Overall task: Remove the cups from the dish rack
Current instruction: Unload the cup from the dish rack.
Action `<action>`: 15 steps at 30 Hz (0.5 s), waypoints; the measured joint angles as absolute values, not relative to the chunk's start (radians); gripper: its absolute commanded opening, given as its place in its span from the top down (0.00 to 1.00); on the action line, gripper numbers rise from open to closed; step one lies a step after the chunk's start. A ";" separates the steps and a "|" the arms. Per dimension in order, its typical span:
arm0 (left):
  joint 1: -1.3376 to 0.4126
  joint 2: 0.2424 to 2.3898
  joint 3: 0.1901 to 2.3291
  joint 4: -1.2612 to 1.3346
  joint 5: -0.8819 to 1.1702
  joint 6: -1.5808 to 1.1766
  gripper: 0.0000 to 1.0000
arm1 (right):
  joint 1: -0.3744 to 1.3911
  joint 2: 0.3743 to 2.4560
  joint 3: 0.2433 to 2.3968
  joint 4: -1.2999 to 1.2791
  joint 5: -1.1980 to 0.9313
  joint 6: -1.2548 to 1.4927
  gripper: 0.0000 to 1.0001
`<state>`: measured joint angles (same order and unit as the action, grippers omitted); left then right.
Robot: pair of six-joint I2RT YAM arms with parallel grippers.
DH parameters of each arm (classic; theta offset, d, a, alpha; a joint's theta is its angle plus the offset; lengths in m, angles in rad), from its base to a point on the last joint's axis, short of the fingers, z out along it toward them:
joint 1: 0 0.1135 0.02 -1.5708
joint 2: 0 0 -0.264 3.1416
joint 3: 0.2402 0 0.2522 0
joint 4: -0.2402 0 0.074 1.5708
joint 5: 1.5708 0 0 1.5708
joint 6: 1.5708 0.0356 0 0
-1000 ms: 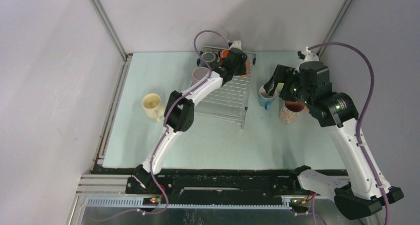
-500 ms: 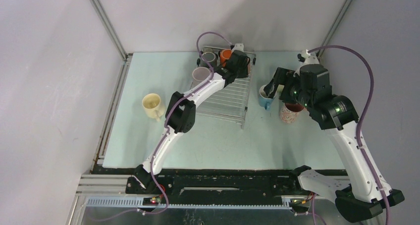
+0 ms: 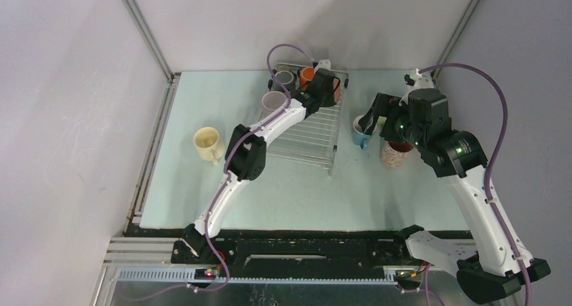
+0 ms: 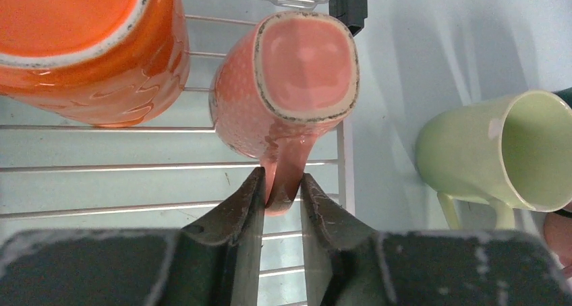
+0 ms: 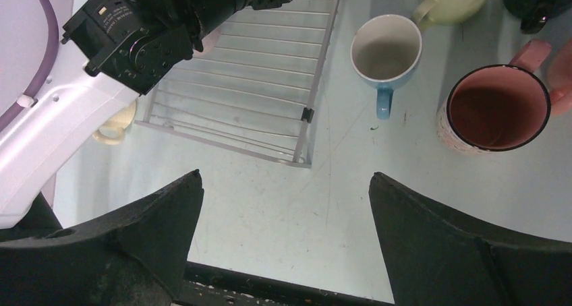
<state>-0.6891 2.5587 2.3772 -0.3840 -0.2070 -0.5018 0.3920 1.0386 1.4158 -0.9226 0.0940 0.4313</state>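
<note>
My left gripper (image 4: 280,198) is closing around the handle (image 4: 283,171) of the speckled pink mug (image 4: 303,70). Both fingers stand either side of the glazed loop, not yet pressing it. The mug stands upside down on the dish rack (image 4: 101,166), directly ahead of my jaws, showing an unglazed, rounded-square base with a gritty cream rim.

Left of these jaws and beside the pink mug, an orange mug (image 4: 88,50) with a rippled glossy wall sits inverted on the same thin silvery wires. To their right, past the rack's edge rail and its black corner knob (image 4: 349,3), a smooth pale green mug (image 4: 472,151) rests on the table, apart from the rack. Nothing lies between my fingers and the handle.

My right gripper (image 5: 284,178) is spread wide and holds nothing, hanging over the scuffed pale table (image 5: 351,205). Ahead of its jaws stands a blue mug (image 5: 386,50) with a white inside. Ahead and to the right is a speckled mug (image 5: 496,107) with a dark rim and a dusky pink lining. Ahead and to the left lies the rack's near corner, partly covered by my left arm (image 5: 148,36).
</note>
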 measured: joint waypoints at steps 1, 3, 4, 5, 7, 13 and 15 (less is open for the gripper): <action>-0.689 2.559 2.377 -0.387 -0.207 -0.505 0.77 | 0.392 1.039 1.415 -0.923 0.093 0.431 0.00; -0.689 2.559 2.377 -0.388 -0.207 -0.506 0.81 | 0.392 1.038 1.414 -0.922 0.091 0.432 0.00; -0.689 2.559 2.377 -0.388 -0.207 -0.506 0.83 | 0.392 1.038 1.413 -0.922 0.091 0.432 0.00; -0.689 2.559 2.377 -0.388 -0.207 -0.506 0.85 | 0.392 1.037 1.412 -0.921 0.088 0.432 0.00; -0.690 2.558 2.371 -0.387 -0.211 -0.504 0.90 | 0.392 1.037 1.411 -0.921 0.087 0.432 0.00; -0.691 2.526 2.324 -0.384 -0.216 -0.485 1.00 | 0.390 1.034 1.401 -0.914 0.084 0.432 0.00; -0.691 2.511 2.308 -0.387 -0.217 -0.472 1.00 | 0.387 1.034 1.399 -0.912 0.083 0.432 0.00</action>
<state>-0.6914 2.5111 2.3077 -0.3874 -0.2173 -0.4717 0.3874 1.0340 1.3991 -0.9123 0.0834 0.4316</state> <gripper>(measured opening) 0.174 0.993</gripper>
